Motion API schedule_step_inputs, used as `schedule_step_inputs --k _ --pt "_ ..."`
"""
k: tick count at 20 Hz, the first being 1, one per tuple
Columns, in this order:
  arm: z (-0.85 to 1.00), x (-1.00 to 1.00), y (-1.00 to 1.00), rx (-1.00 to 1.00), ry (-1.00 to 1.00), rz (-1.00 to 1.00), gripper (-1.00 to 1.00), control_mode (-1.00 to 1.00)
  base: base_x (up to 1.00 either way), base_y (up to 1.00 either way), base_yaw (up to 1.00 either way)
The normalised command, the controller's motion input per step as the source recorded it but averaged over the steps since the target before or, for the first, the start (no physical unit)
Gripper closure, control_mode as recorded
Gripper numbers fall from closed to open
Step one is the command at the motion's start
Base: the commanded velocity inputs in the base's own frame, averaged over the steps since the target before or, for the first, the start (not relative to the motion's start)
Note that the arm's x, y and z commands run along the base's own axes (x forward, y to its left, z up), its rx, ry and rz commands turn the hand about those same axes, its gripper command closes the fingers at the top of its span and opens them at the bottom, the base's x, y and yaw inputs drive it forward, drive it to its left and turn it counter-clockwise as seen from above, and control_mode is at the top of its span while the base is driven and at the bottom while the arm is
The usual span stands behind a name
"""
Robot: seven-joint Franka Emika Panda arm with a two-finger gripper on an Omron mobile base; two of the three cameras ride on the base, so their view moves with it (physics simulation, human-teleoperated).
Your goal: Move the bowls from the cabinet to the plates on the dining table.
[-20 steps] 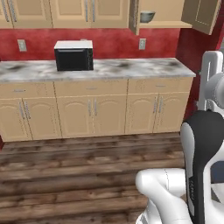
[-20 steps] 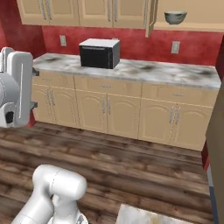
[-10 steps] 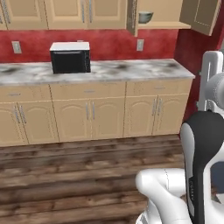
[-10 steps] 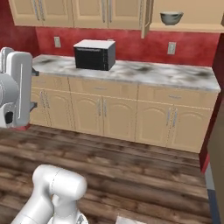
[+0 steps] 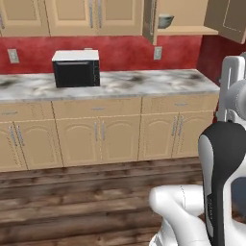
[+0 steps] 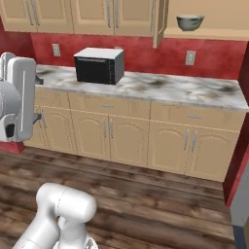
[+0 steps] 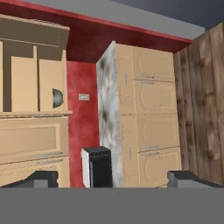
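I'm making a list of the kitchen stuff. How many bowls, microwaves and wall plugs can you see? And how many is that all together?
Bowls: 1, the grey-green bowl on the shelf of the open cabinet.
Microwaves: 1, the black microwave on the counter.
Wall plugs: 3, the left outlet, the right outlet and one mostly hidden behind the microwave on the red wall.
Total: 5

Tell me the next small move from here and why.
Probably drive the base closer to the open cabinet. The bowl sits on its shelf above the counter, with a stretch of wood floor between it and the robot, and the arm looks folded back. The gripper is open and empty, so approach comes before any reach.
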Motion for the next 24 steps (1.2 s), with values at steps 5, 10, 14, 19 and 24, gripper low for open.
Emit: schedule_step_inputs --k 5,10,14,19,24 --pt "0.00 0.00 0.00 0.00 0.00 0.00 -1.00 1.00 0.62 0.10 -0.01" --pt "0.00 0.00 0.00 0.00 0.00 0.00 -1.00 1.00 0.59 0.03 0.00" --pt "0.00 0.00 0.00 0.00 0.00 0.00 -1.00 1.00 0.48 -0.03 0.00" --pt "0.00 0.00 0.00 0.00 0.00 0.00 -1.00 1.00 0.27 -0.32 -0.03" --pt "0.00 0.00 0.00 0.00 0.00 0.00 -1.00 1.00 0.14 -0.49 -0.03"
